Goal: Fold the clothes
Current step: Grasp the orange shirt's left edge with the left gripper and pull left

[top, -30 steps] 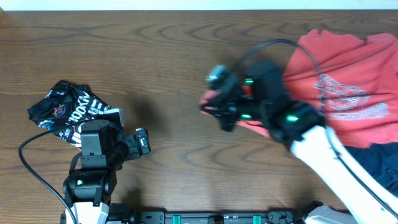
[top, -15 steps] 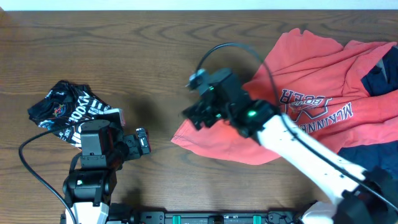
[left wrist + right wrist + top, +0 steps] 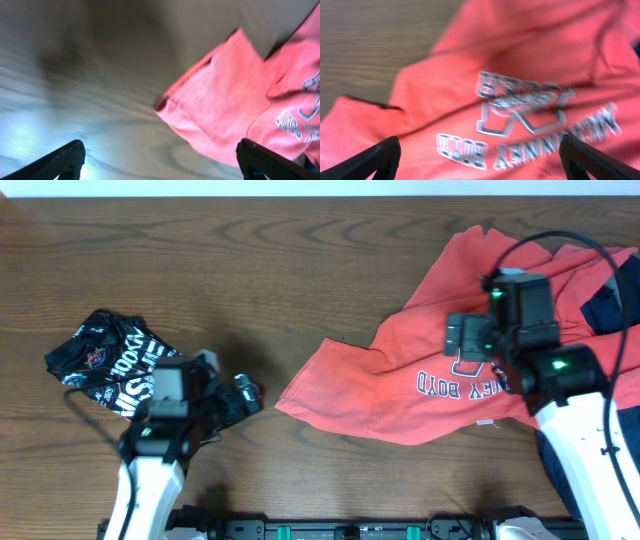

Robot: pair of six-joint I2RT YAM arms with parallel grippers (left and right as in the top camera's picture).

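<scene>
The clothes lie on a wooden table. A coral-red T-shirt (image 3: 400, 380) is spread out rumpled over the right half, its chest lettering (image 3: 520, 115) facing up and one edge reaching the table's middle. My right gripper (image 3: 462, 340) hovers over the lettering. In the right wrist view the right gripper (image 3: 480, 160) is open and holds nothing. My left gripper (image 3: 245, 395) stands open just left of the shirt's near edge (image 3: 220, 105). In its own view the left gripper (image 3: 160, 162) has bare table and, at the right, the red shirt's edge between its fingers. A black garment (image 3: 105, 360) with white lettering lies crumpled at the left.
A navy garment (image 3: 622, 298) shows at the right edge, partly under the red shirt. Bare brown table (image 3: 250, 270) runs between the black garment and the shirt. The right arm's cable loops over the shirt's upper part.
My right gripper has opened, let go of the red shirt and drawn back to the right. The shirt now lies spread toward the middle. My left arm has shifted right, toward the shirt.
</scene>
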